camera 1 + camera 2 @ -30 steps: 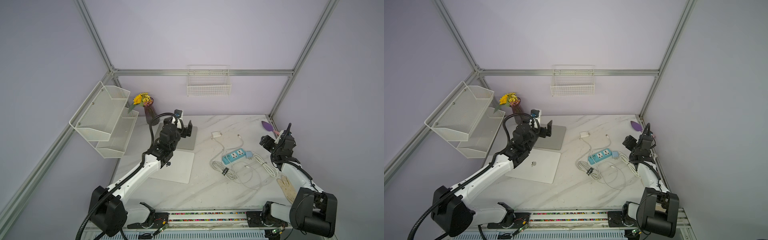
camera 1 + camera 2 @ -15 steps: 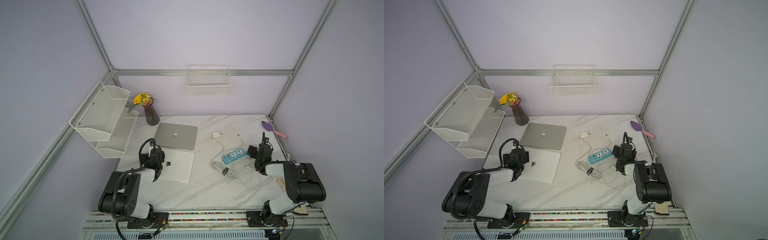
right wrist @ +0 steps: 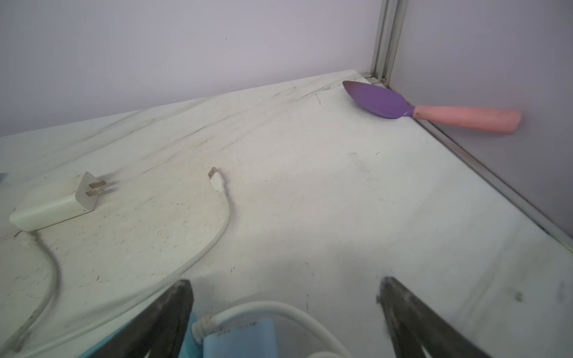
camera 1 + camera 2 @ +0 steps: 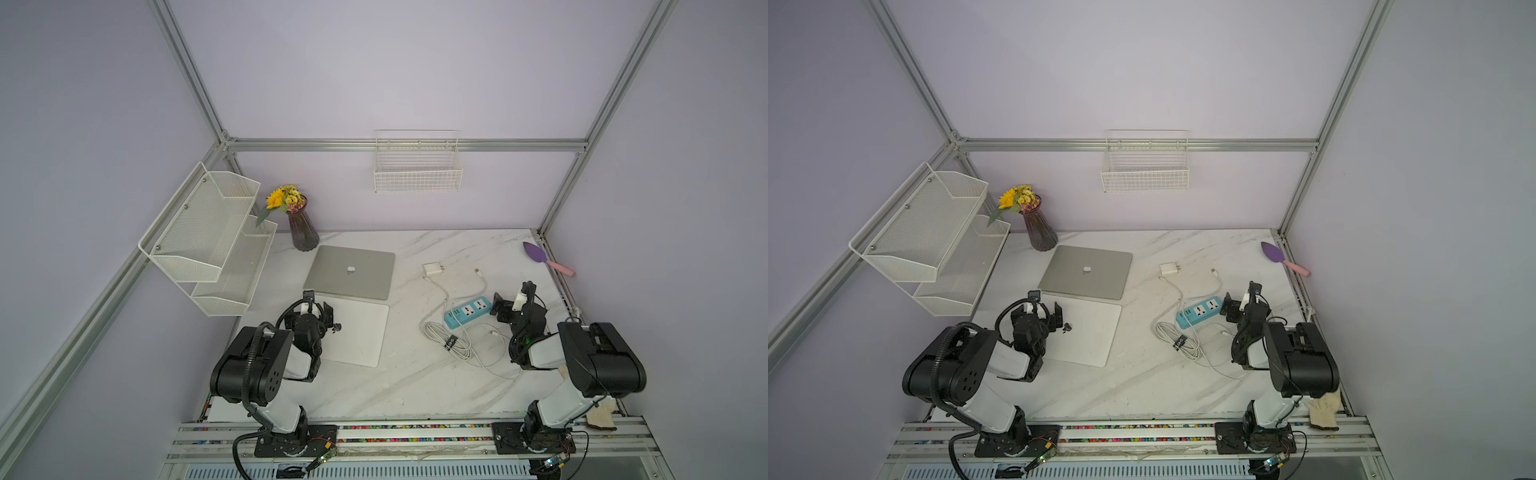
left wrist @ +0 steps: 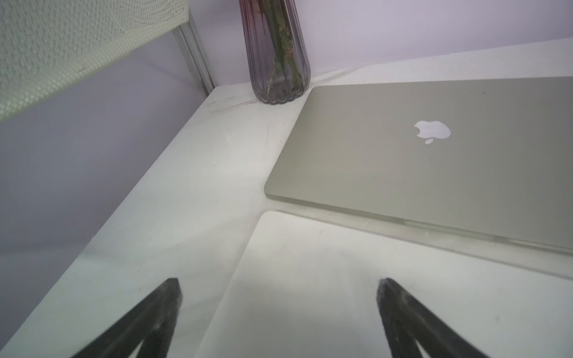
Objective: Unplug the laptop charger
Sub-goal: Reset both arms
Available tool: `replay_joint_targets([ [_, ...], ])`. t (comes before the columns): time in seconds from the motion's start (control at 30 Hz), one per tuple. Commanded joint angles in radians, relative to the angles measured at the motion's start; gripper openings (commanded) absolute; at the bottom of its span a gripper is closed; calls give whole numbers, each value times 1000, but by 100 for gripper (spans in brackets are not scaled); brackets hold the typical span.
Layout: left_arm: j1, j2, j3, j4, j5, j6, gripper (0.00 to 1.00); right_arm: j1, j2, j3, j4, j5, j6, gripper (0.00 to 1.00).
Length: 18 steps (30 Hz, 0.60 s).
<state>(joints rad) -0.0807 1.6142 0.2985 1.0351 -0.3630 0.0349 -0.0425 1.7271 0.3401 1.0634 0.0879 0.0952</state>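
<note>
Folded back low since a second ago: left black gripper (image 5: 279, 283), right black gripper (image 3: 285, 282), both released, empty. Ahead of right: small white square charger brick (image 3: 52, 201), unplugged.

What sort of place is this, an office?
Probably a robot test booth: an aluminium frame with lilac walls encloses the table, a left arm and right arm stand at its front, and a laptop and flower vase look like props.

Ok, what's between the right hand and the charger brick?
The power strip end sits by the right hand; past it only the thin cable curves across bare table before the charger, per the right wrist view.
</note>
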Motion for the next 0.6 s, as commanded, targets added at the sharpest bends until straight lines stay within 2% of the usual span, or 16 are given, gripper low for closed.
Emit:
replay_joint_targets([
  [0.0,80,-59,94,-146,119,-72,100,13,20,66,-23,-19,3,97],
  [0.07,81,-56,89,-126,117,-65,100,15,58,66,53,0,10,97],
  [0.13,81,-50,74,-84,130,-55,100,24,30,99,-68,31,10,97],
  [0.2,81,-44,71,-73,130,-53,100,50,51,99,-19,69,-11,97],
  [0.27,81,-46,74,-81,128,-54,100,54,42,113,-75,69,-18,97],
  [0.57,81,-39,71,-66,126,-55,100,76,51,122,-68,97,-38,97],
])
